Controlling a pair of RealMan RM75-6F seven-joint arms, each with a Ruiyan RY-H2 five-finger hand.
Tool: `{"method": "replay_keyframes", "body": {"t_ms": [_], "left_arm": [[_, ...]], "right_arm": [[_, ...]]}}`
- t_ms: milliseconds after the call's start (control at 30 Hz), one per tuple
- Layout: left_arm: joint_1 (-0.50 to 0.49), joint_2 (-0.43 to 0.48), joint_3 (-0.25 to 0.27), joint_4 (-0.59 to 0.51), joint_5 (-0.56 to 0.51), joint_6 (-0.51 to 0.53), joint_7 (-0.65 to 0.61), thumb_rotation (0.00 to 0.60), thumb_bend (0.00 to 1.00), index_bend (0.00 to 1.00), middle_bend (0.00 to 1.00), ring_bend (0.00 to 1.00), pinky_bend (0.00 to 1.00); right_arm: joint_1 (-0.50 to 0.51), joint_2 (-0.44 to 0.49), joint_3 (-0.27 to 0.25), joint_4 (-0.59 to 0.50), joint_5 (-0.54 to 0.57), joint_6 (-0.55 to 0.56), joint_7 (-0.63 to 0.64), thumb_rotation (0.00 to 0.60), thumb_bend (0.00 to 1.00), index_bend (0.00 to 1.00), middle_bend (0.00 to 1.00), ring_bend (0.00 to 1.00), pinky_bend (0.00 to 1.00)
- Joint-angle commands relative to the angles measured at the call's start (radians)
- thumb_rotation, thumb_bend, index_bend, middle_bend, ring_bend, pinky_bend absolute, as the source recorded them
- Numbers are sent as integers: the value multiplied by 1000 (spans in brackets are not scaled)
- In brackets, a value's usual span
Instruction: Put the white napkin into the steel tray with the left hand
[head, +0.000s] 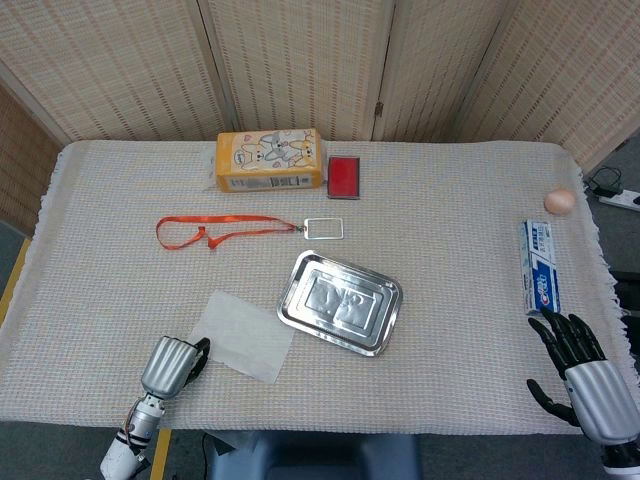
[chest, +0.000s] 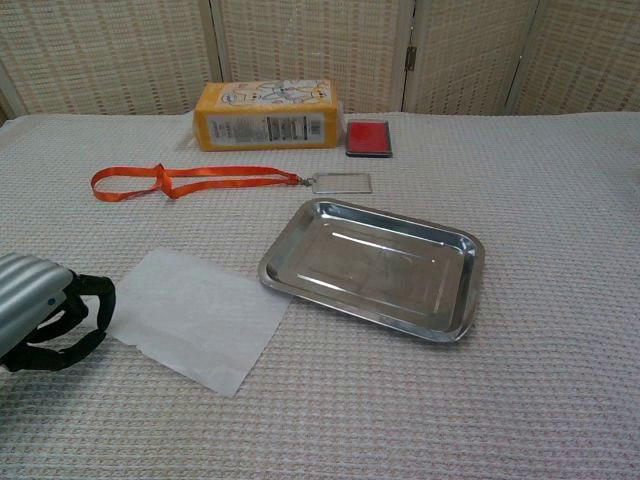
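chest view puts your left hand (chest: 45, 312) at the near left edge of the table, dark fingers (chest: 85, 305) curled in, tips right at the near-left edge of the white napkin (chest: 198, 316). i cannot tell if they pinch that edge or only touch it; nothing is lifted, the napkin lies flat on the cloth. in the head view the same left hand (head: 172, 364) sits at the napkin's near-left corner (head: 242, 335).

progress: early. the napkin is not in the steel tray (chest: 375, 266) yet. it lies just beside the tray's left rim, one corner almost touching it or maybe slightly under, too close to call. the tray is bare inside. what's left, as i judge it: get a real hold on the sheet, lift, carry it right, drop it inside the rim, let go. thin flat paper on a woven cloth will be hard to pick, so expect a slide or scrunch first.

your right hand (head: 583, 372) hovers over the near right corner, fingers spread, holding nothing, well away from the job.

farther back: toothpaste box (head: 539, 266) and egg (head: 559, 201) on the right, orange lanyard (chest: 190, 178) with its badge holder (chest: 341, 183) beyond the tray, then the yellow box (chest: 267, 115) and red pad (chest: 369, 136) by the screen.
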Motion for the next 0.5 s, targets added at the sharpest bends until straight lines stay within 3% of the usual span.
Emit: {"method": "replay_keyframes", "body": {"t_ms": [33, 500], "left_arm": [[-3, -18, -2, 24, 6, 18, -26, 600, 518, 637, 1000, 1000, 1000], [-19, -27, -10, 28, 24, 94, -84, 600, 563, 651, 1000, 1000, 1000]], "right_arm": [[0, 0, 0, 0, 0, -1, 0, 600, 376, 0, 0, 0, 0], [-1, 5, -2, -1, -6, 5, 9, 600, 376, 0, 0, 0, 0]]}}
